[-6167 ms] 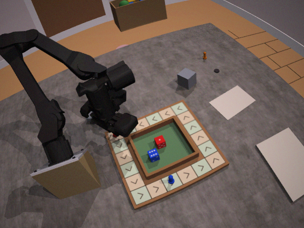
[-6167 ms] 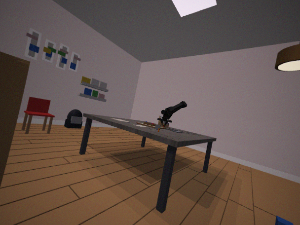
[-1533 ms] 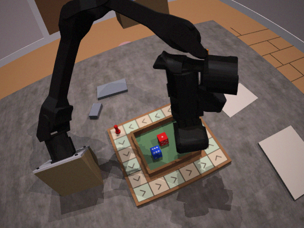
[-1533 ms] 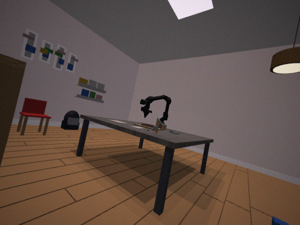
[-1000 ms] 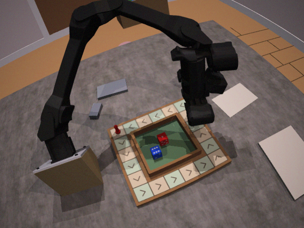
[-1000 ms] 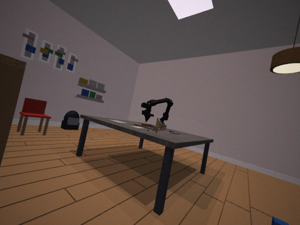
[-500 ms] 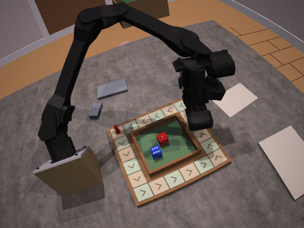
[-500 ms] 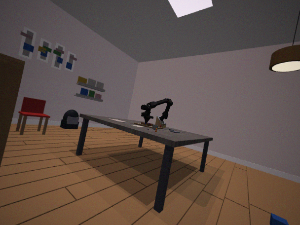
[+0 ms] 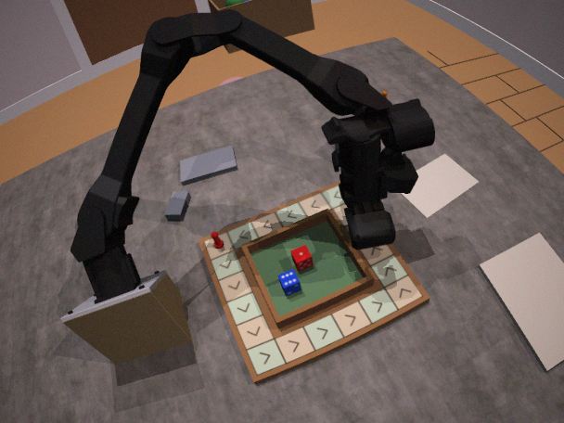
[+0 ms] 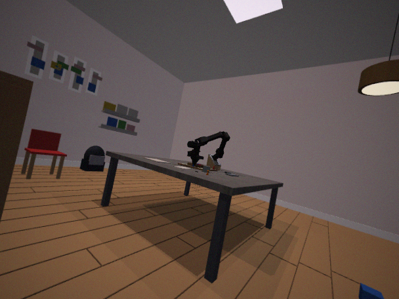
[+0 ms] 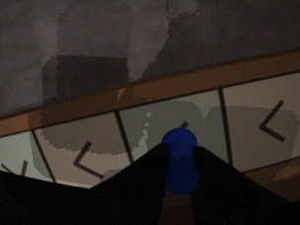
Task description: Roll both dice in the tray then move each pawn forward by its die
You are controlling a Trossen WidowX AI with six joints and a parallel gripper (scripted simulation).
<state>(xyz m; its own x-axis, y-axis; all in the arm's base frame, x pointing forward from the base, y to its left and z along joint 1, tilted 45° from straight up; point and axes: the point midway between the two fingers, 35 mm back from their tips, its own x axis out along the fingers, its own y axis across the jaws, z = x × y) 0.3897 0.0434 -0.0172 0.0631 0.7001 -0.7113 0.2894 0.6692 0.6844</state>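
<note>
On the grey, mottled surface point(image 9: 371, 371) point(image 10: 252, 183) point(image 11: 25, 44), a square wooden game board point(image 9: 342, 338) point(image 11: 168, 86) lay with pale green and beige arrow squares around its border. From where I stood, the black jointed arm point(image 9: 125, 158) point(image 10: 213, 137) arched up from a tan, slanted base point(image 9: 162, 325) and bent down to the board. Its black end effector point(image 9: 371, 229) point(image 10: 194, 162) point(image 11: 180, 155) pointed downward, the fingers closed on the blue, round-headed pawn point(image 11: 181, 170), one on each side of it. Seen from the wrist, the pawn appeared against a pale green square and its arrow, between two beige squares; I could not tell whether its foot touched the board. From above, the arm hid it. Inside the wood-walled tray point(image 9: 325, 302) with the green floor, both dice rested near each other: the red cubic die point(image 9: 302, 258) showed one white pip on top, and the blue cubic die point(image 9: 289, 282) showed six. The red pawn point(image 9: 216, 241) stood upright on a beige corner square. Apart from the board lay two flat grey blocks point(image 9: 209, 165), one larger, and two pale, flat sheets point(image 9: 441, 185).
</note>
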